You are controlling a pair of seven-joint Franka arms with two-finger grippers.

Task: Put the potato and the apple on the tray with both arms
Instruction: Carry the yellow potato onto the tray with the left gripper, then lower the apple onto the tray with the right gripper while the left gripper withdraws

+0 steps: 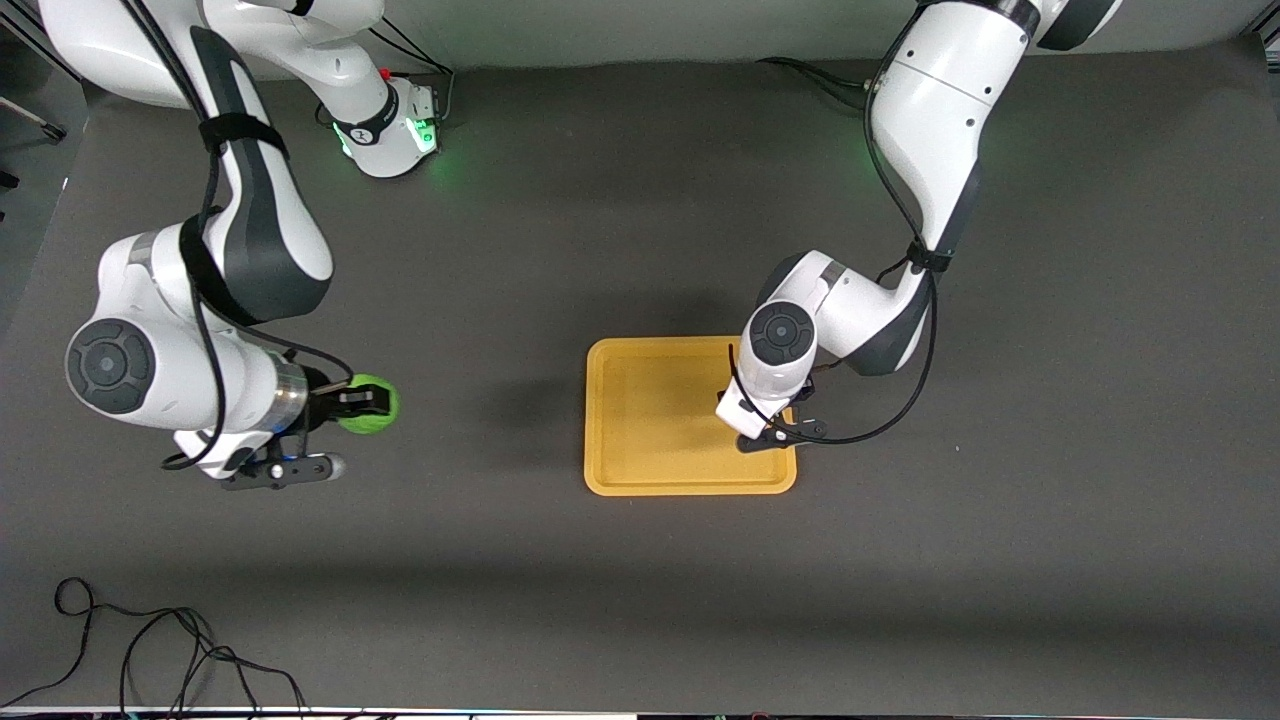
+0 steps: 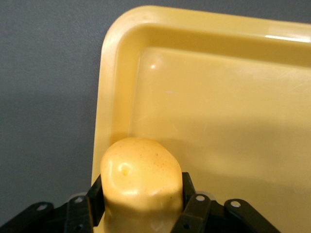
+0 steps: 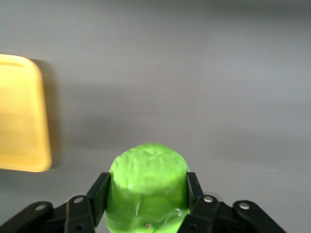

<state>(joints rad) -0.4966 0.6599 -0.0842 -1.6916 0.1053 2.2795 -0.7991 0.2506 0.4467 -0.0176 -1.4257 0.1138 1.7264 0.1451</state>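
Potato point(image 2: 138, 182): clamped in left gripper point(image 2: 141, 204) over tray point(image 1: 640, 480), not yet released | Apple point(image 1: 368, 404): clamped in right gripper point(image 1: 362, 402) over bare table toward right arm's end (well apart from tray) | Placed: none; both remain.

Dark grey table point(image 1: 620, 580), black cable point(image 1: 150, 650)

We see the flat rectangular yellow-orange plastic tray point(image 1: 650, 420) mid-table, the lumpy yellow potato point(image 2: 140, 182) over its corner, and the round green apple point(image 1: 372, 404) over the table point(image 1: 1000, 560) toward the right arm's end.
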